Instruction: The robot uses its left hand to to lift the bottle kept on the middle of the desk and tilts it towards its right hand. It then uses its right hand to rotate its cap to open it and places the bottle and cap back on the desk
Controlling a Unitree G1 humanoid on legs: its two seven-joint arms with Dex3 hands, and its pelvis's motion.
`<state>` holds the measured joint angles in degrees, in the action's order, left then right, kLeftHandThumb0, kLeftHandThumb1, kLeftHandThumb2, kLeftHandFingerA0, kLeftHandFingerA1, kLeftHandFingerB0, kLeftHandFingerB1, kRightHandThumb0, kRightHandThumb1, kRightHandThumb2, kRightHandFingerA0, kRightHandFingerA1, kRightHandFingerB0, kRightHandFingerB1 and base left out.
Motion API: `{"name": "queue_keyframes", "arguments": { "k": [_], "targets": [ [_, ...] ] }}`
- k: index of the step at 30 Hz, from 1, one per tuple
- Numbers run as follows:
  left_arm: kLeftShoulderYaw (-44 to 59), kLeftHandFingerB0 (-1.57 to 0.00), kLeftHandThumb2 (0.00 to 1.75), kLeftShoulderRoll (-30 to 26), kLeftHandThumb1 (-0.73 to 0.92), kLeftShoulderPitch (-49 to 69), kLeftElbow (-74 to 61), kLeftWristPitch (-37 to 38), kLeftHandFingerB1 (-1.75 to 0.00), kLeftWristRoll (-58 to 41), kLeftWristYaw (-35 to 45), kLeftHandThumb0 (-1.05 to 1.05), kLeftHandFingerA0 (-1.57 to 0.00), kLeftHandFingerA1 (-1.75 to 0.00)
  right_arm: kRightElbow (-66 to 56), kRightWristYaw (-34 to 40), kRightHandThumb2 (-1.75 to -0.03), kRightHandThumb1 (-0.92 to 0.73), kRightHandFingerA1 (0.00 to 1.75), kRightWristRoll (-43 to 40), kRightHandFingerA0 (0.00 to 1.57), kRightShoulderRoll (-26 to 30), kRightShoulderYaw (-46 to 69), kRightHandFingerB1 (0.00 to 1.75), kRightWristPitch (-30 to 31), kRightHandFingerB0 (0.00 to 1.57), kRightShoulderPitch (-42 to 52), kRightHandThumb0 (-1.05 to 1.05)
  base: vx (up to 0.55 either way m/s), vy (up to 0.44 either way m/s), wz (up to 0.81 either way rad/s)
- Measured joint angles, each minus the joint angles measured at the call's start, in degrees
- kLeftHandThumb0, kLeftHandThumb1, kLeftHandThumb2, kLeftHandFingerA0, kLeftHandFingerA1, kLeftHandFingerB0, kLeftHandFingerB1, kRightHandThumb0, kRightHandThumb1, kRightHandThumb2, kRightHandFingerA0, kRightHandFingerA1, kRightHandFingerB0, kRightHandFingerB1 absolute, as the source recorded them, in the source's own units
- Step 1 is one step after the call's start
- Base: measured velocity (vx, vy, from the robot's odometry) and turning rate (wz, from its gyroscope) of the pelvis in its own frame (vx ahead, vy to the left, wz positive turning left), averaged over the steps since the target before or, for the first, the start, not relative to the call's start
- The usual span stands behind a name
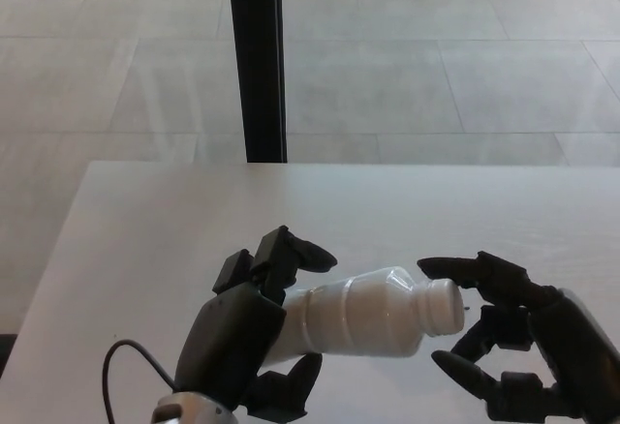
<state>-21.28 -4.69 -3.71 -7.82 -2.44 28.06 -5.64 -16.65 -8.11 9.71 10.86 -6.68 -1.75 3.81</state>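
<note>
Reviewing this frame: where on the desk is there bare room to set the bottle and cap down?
The desk is bare from its far edge to the hands, and along its left side. The near middle is crowded: left hand holding the bottle, right hand open around its cap.

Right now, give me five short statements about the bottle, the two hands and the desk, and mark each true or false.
1. The left hand holds the bottle by its body. True.
2. The bottle stands upright on the desk. False: it is tilted, with its cap pointing towards the right hand.
3. The right hand's fingers are spread around the cap end. True.
4. The cap lies loose on the desk. False: it is on the bottle's neck.
5. The left hand is open and holds nothing. False: it is shut on the bottle.
</note>
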Motion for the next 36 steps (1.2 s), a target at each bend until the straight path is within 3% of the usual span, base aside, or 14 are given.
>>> {"name": "queue_keyframes", "arguments": {
  "k": [4, 11, 17, 25, 26, 27, 28, 29, 30, 32, 36],
  "targets": [
    [0.00, -1.08, 1.58, 0.01, 0.54, 0.00, 0.59, 0.62, -1.55, 0.02, -0.25, 0.44, -1.21, -1.75, 0.51, 0.75, -0.66, -0.79, 1.45, -0.03, 0.93, -0.79, 0.67, 0.60, -0.99, 0.63, -0.13, -0.35, 0.00, 0.000, 0.00],
    [0.19, -1.07, 1.58, 0.12, 0.54, 0.02, 0.90, 1.35, -1.55, -0.02, -0.94, 0.44, -1.20, -1.75, 1.00, 2.28, -0.70, -0.79, 1.48, 0.03, 0.95, -3.78, 1.55, 0.67, -3.47, 0.61, -0.13, -0.34, 0.00, 0.000, 0.00],
    [0.21, -1.05, 1.57, 0.22, 0.56, 0.08, 0.91, 2.02, -1.55, -0.05, -1.18, 0.45, -1.17, -1.75, 1.63, 2.81, -0.72, -0.76, 1.53, 0.23, 0.99, -4.54, 2.07, 0.73, -5.58, 0.69, -0.13, -0.36, 0.00, 0.000, 0.00],
    [0.26, -1.04, 1.58, 0.27, 0.53, 0.16, 0.90, 2.09, -1.54, 0.02, -1.24, 0.44, -1.18, -1.75, 2.08, 3.74, -0.77, -0.72, 1.57, 2.12, 0.90, -4.56, 2.00, 0.80, -7.09, 0.80, -0.09, -0.36, 0.00, 0.000, 0.00],
    [0.28, -1.04, 1.60, 0.27, 0.53, 0.16, 0.90, 2.09, -1.54, 0.03, -1.25, 0.46, -1.17, -1.75, 2.16, 3.85, -0.82, -0.71, 1.57, 2.50, 0.90, -4.37, 1.98, 0.85, -7.25, 0.87, -0.09, -0.36, 0.00, 0.000, 0.00],
    [0.31, -1.05, 1.58, 0.26, 0.53, 0.16, 0.91, 2.09, -1.55, 0.03, -1.26, 0.46, -1.16, -1.75, 2.38, 3.93, -0.88, -0.67, 1.58, 2.88, 0.92, -4.18, 1.97, 1.04, -7.46, 0.91, -0.10, -0.37, 0.00, 0.000, 0.00],
    [0.35, -1.05, 1.58, 0.26, 0.53, 0.17, 0.92, 2.10, -1.55, 0.03, -1.27, 0.46, -1.16, -1.75, 2.65, 3.99, -0.88, -0.67, 1.58, 3.27, 0.92, -3.94, 1.96, 1.04, -7.73, 0.91, -0.09, -0.37, 0.00, 0.000, 0.00],
    [0.40, -1.05, 1.62, 0.25, 0.52, 0.18, 0.93, 2.11, -1.54, 0.03, -1.27, 0.45, -1.17, -1.75, 2.93, 4.04, -0.90, -0.66, 1.61, 3.66, 0.91, -3.67, 1.95, 1.28, -8.06, 0.87, -0.10, -0.36, 0.00, 0.000, 0.00],
    [0.43, -1.05, 1.61, 0.24, 0.52, 0.17, 0.95, 2.12, -1.54, 0.03, -1.27, 0.44, -1.16, -1.75, 3.04, 4.04, -0.91, -0.66, 1.63, 3.84, 0.90, -3.54, 1.93, 1.34, -8.24, 0.83, -0.10, -0.36, 0.00, 0.000, 0.00],
    [0.45, -1.06, 1.58, 0.23, 0.53, 0.17, 0.95, 2.14, -1.54, 0.09, -1.27, 0.44, -1.17, -1.75, 3.30, 3.99, -0.95, -0.65, 1.65, 4.24, 0.89, -2.97, 1.87, 1.41, -8.62, 0.80, -0.09, -0.33, 0.00, 0.000, 0.00],
    [0.42, -1.05, 1.57, 0.19, 0.52, 0.24, 0.95, 2.50, -1.53, 0.35, -1.28, 0.46, -1.16, -1.75, 3.15, 3.00, -1.03, -0.60, 1.64, 4.30, 0.89, -1.01, 1.72, 1.33, -8.96, 0.81, -0.11, -0.29, 0.00, 0.000, 0.00]
  ]
}}
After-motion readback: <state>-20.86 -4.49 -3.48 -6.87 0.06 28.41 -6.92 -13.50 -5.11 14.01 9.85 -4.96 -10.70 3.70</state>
